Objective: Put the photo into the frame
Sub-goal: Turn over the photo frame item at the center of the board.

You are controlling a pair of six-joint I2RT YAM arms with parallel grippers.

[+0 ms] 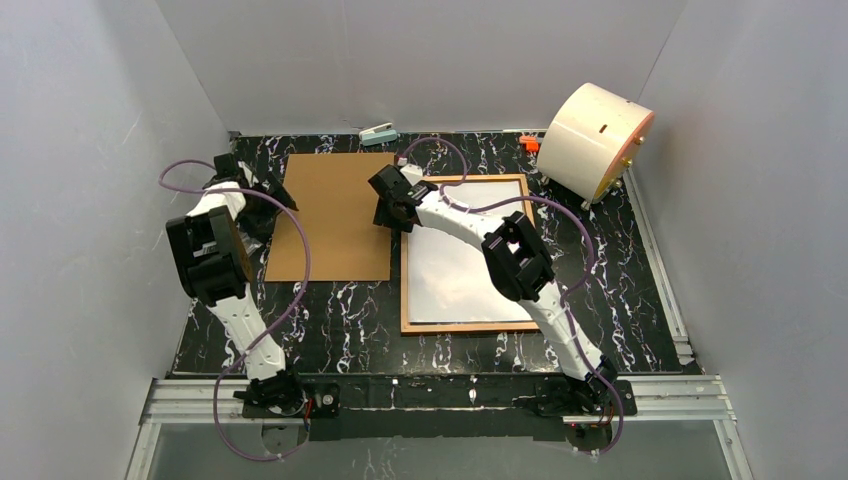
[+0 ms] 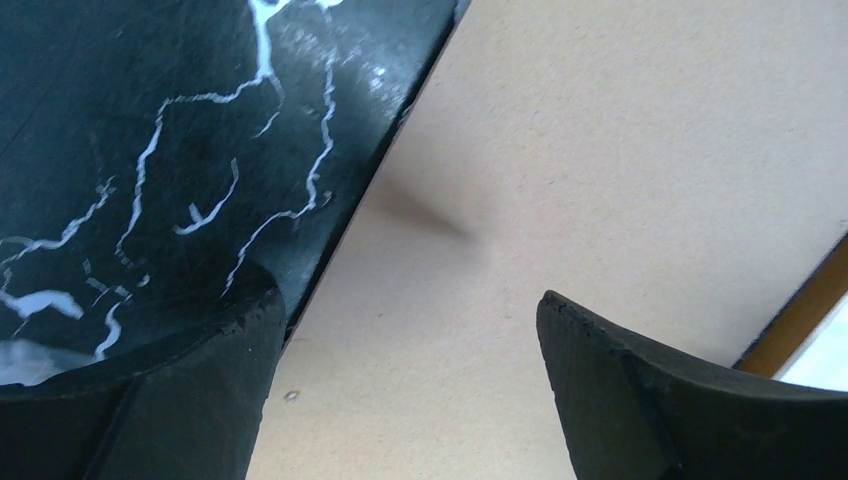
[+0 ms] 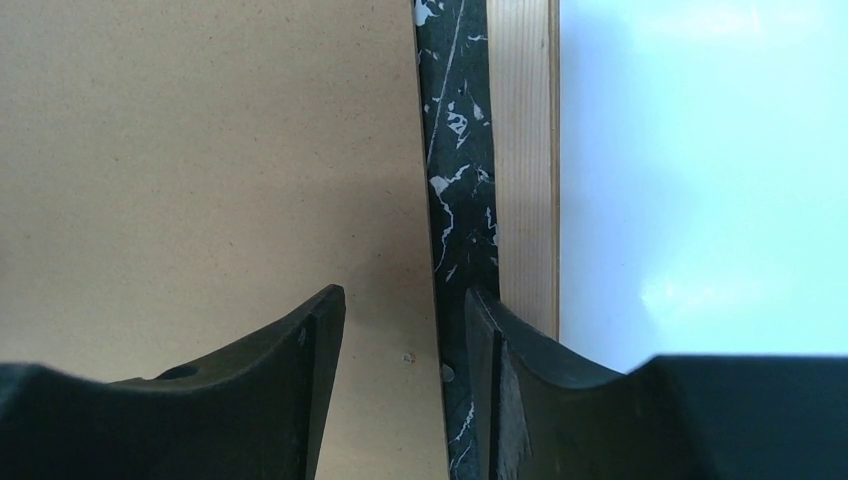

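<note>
Both empty: left gripper wide open, right gripper half open, astride board's opposite edges. Likely to lift it onto photo, white-side-up in frame beside board.

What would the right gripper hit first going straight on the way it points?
Likely the backing board, its edge under one finger; the other finger is over the table strip beside the frame. Height unclear.

The photo lies flat, white side up, inside the orange-brown wooden frame.
</note>
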